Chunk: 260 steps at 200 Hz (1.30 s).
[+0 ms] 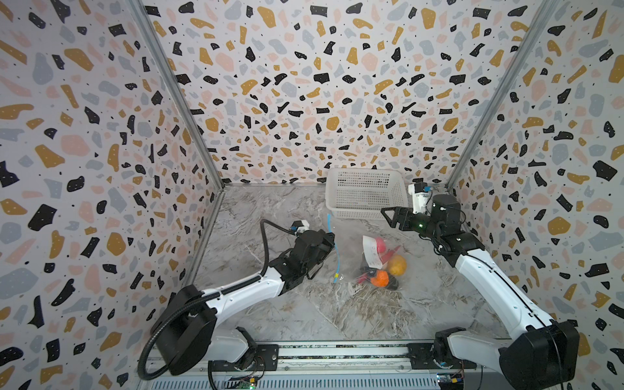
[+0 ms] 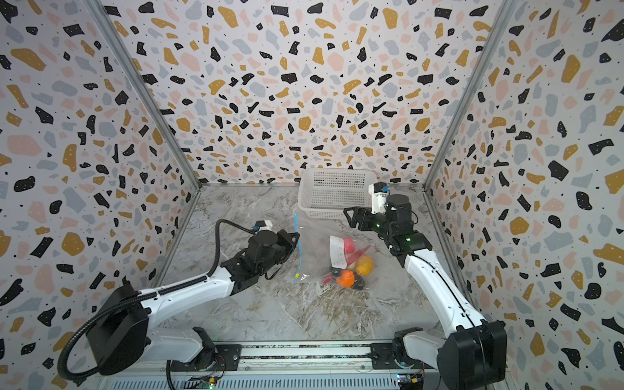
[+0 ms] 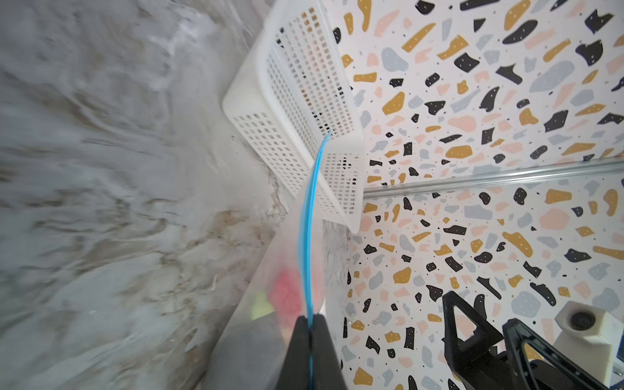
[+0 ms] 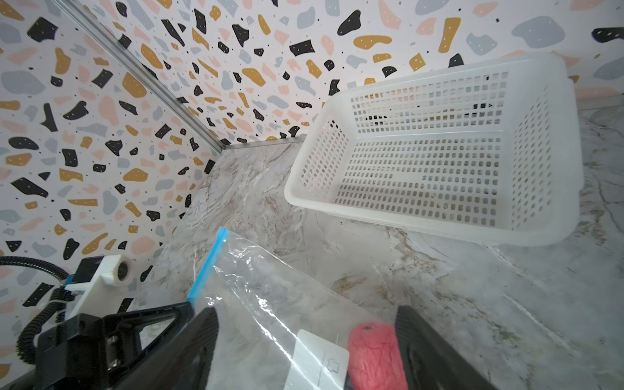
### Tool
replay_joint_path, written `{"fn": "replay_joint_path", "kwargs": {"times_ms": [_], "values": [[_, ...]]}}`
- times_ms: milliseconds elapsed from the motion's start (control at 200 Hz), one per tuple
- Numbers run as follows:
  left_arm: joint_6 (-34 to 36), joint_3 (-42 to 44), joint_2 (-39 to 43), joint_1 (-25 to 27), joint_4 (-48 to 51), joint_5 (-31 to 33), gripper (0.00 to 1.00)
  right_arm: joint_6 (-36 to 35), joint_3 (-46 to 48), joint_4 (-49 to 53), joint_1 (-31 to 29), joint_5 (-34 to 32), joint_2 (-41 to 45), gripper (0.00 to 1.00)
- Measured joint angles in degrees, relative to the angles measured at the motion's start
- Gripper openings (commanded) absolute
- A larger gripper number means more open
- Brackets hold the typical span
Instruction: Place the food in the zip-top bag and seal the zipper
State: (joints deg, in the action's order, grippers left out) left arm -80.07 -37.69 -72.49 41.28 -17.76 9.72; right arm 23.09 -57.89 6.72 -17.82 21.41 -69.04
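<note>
You see the zip-top bag [image 1: 349,236] held up by its zipper edge, just in front of the white basket [image 1: 364,211]. Inside the bag is the food [image 2: 364,265]: a pink-red ball [image 1: 380,243], a yellow-orange ball [image 1: 397,265], an orange ball [image 1: 380,278], a red chili [image 1: 391,252] and dark pieces [image 1: 393,285]. Your left gripper [image 3: 310,329] is clenched on the zipper [image 3: 312,202]. Your right gripper [image 1: 387,218] stands wide over the bag, grasping nothing.

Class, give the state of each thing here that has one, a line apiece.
left gripper: shut on the zipper.
right gripper: open, holding nothing.
zip-top bag: held up by its zipper edge, food inside.
zipper: pinched by the left gripper; sealed or not, unclear.
white perforated basket: upright, empty.
</note>
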Motion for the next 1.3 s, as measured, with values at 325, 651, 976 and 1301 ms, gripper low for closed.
{"fn": "replay_joint_path", "kwargs": {"times_ms": [325, 651, 976, 1301], "values": [[6.29, 17.53, -5.05, -12.26, -8.11, -8.76, 0.00, -2.32, 8.90, -1.03, -12.52, -5.22, -4.13, 0.79], [22.38, 14.19, -16.48, -16.48, -12.24, -16.39, 0.20, -7.02, 11.87, -2.34, -17.81, -14.08, -8.37, 0.66], [33.42, 9.99, -10.80, -16.52, -3.56, -16.26, 0.67, -8.17, 18.47, -3.15, -18.62, -19.50, -5.95, 0.68], [40.74, 9.01, -1.38, -16.52, 4.17, -12.31, 0.99, -7.91, 21.73, -7.89, -14.29, -17.51, -2.69, 0.81]]}}
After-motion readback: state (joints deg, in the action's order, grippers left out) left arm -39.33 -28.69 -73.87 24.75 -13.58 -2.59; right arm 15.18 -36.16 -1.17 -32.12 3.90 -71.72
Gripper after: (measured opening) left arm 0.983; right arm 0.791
